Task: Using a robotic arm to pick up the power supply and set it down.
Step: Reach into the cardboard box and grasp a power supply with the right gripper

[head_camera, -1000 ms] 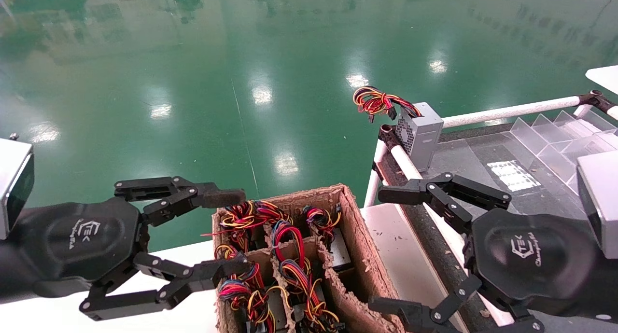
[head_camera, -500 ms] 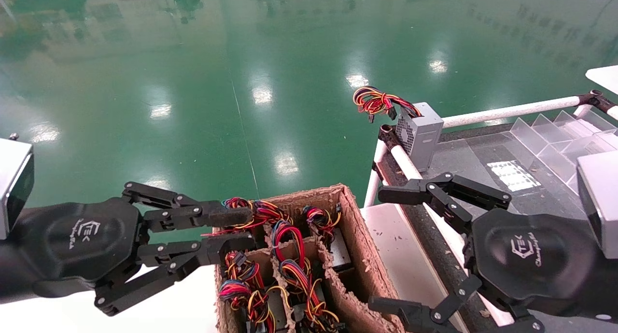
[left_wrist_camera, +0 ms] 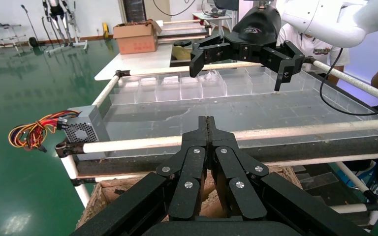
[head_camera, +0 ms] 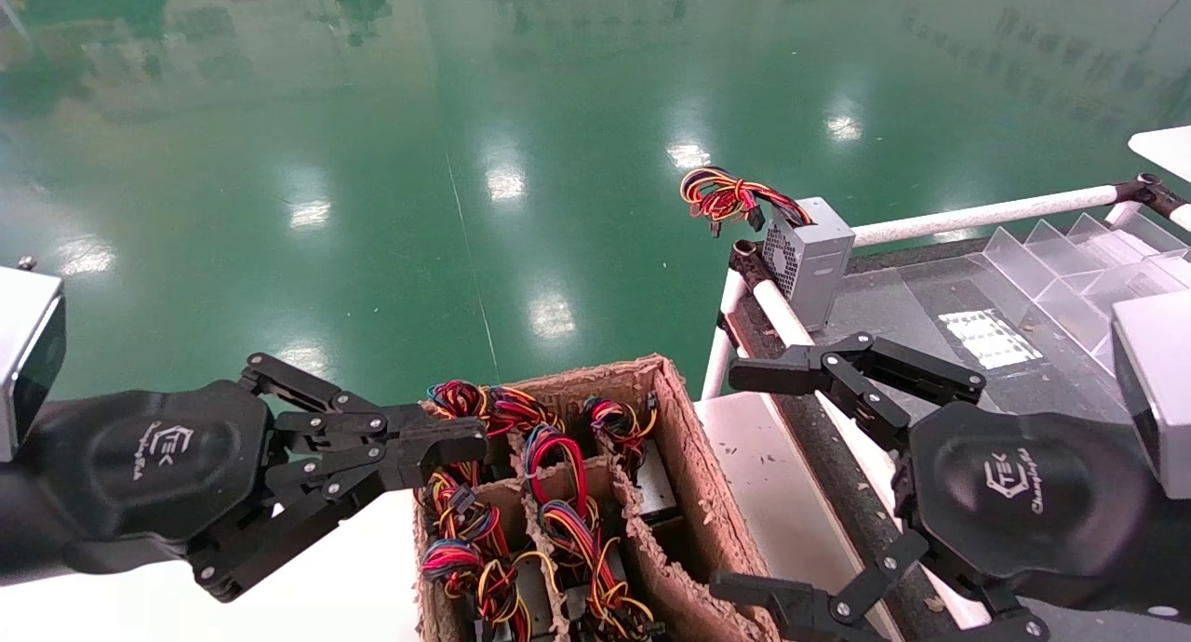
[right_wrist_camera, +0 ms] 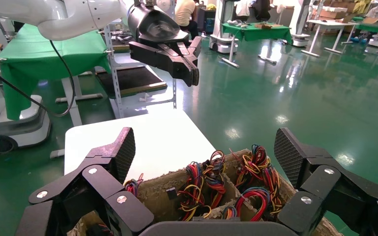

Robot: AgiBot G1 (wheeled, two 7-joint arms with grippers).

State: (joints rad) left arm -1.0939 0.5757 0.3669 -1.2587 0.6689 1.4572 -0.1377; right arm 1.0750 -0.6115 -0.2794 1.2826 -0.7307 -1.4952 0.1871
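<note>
On the left we see our left gripper [head_camera: 465, 442] hanging over the far-left corner of the cardboard box [head_camera: 693, 465], fingers pressed together with nothing between them. Inside the box's compartments lie power supplies topped with coloured wire bundles [head_camera: 558, 493]. Our right gripper [head_camera: 754, 479] hovers by the box's right wall, jaws spread wide and empty. Farther right, the power supply [head_camera: 808, 256] stands at the far-left corner of the clear-topped table [head_camera: 893, 298], against its white rail [head_camera: 977, 216], wires curling outward.
</note>
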